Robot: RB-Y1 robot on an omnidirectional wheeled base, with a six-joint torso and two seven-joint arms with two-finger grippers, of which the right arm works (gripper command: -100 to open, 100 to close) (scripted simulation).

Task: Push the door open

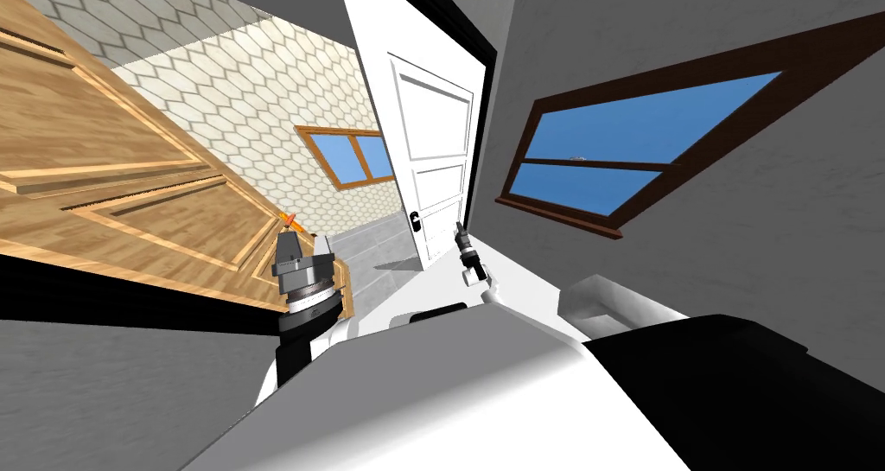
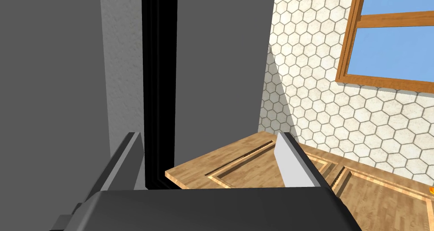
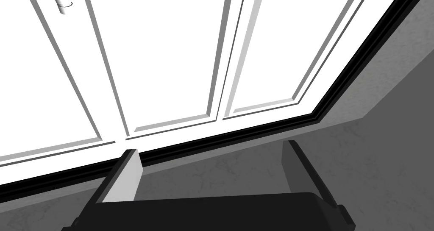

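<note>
So over on the left there's a big wooden door (image 1: 130,181) with panels, and a small orange thing (image 1: 289,221) sits at its far corner, too tiny to make out. The left gripper (image 2: 208,148) hangs right by that door's near corner. Its fingers (image 2: 292,165) are spread wide with nothing between them, pointing at a grey wall (image 2: 51,71) with a black strip down it. Behind that there's a hexagon-tiled wall (image 1: 259,85) with a wood-framed window (image 1: 354,156). Next comes the white door (image 1: 432,146), panelled, standing partly open at the far side of the tiled floor, with a dark handle (image 1: 416,221) low on its left edge. The right gripper (image 1: 459,230) is held up close to the door's lower right part, next to the black frame (image 3: 262,129). Its fingers (image 3: 127,175) are also apart and empty. Can't tell if they actually touch the door. On the far right there's a grey wall with a dark-framed window (image 1: 622,146).
</note>
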